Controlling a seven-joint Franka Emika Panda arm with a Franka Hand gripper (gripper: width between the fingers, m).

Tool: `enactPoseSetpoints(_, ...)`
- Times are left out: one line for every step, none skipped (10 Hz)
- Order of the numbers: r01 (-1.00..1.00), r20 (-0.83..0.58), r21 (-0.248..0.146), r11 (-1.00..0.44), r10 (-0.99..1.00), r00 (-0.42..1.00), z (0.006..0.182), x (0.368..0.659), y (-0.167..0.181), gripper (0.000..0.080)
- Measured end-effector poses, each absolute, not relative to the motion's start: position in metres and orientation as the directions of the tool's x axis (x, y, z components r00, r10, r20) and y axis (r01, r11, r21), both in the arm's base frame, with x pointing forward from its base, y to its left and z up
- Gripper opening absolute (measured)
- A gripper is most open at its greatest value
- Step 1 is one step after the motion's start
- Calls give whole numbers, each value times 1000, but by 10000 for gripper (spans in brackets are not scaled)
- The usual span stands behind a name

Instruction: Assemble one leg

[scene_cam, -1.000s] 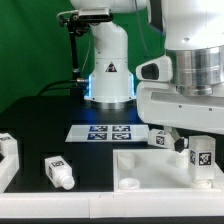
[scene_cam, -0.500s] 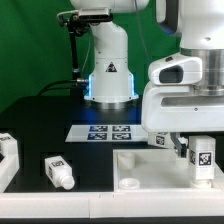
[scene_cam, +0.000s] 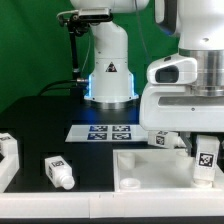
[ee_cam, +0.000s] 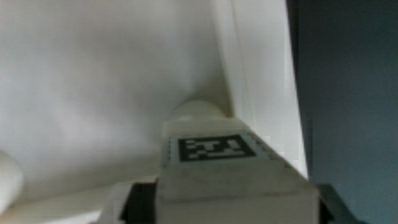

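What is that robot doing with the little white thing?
The robot arm is putting furniture together. Its jaws are shut on one white leg, holding it upright at a corner of the big white panel. In the wrist view the leg points toward that corner, but I cannot tell if it touches yet. Another leg lies loose on the black table.
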State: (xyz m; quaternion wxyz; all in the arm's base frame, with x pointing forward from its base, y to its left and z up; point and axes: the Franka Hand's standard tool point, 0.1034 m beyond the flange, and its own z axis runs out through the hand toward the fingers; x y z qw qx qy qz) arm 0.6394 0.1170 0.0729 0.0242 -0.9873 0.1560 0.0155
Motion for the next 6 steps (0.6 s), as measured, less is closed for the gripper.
enactPoseSetpoints(-379, -42, -40, -925, -377, 925, 72, 639, 117, 288)
enactPoseSetpoints(-446, -42, -37, -894, -445, 895, 72, 641, 116, 288)
enactPoseSetpoints(-563, -45, -32, -826, -561, 827, 72, 642, 117, 288)
enactPoseSetpoints(-670, -47, -25, -742, -669, 742, 72, 642, 117, 288)
enactPoseSetpoints(-755, -51, -25, -655, -754, 655, 72, 643, 117, 288)
enactPoseSetpoints(-817, -65, -31, -576, -814, 577, 72, 643, 115, 288)
